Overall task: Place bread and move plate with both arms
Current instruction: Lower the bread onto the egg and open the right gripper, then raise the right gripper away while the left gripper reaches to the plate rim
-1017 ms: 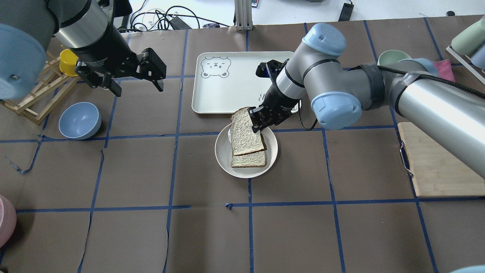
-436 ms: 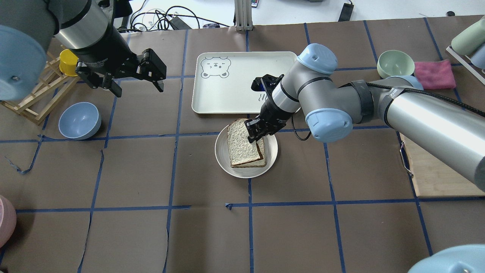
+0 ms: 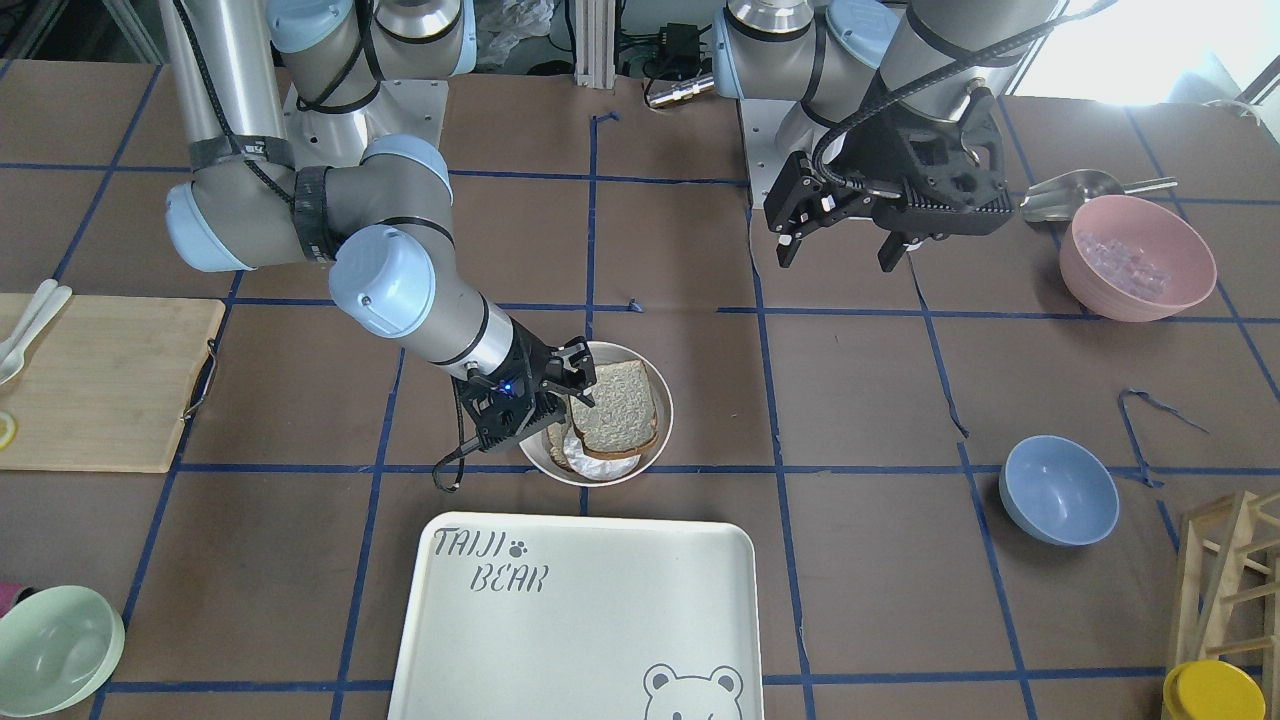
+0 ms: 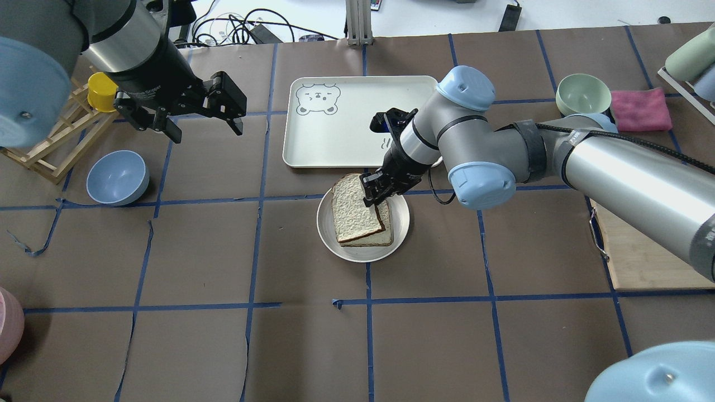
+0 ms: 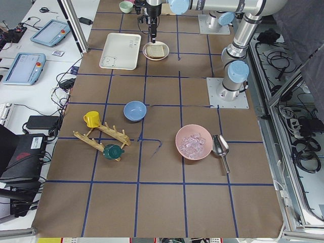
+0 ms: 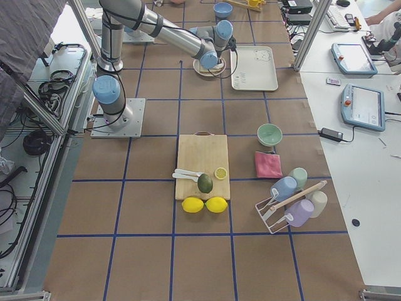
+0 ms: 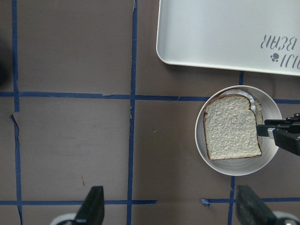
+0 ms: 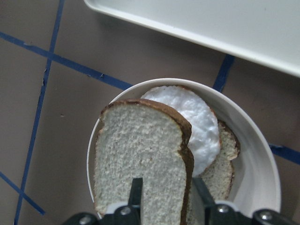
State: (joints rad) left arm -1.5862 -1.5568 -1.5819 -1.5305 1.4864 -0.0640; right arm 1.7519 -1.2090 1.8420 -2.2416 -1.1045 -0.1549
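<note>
The right gripper (image 4: 372, 199) is opening at the edge of the bread (image 4: 353, 209), letting it go on the plate (image 4: 329, 234) to cover the other slice (image 4: 373, 240). The left gripper (image 4: 205, 132) hangs wide apart, far left over the counter (image 4: 223, 257), likely waiting.

bread (image 4: 356, 209): pale grey-white slice, dark brown crust, rounded end away from me — being let go at one edge by my right fingers (image 8: 136, 190), tilted over a second slice.
plate (image 4: 328, 233): round, cream-white, raised rim — flat on the desk, under both slices.
</note>
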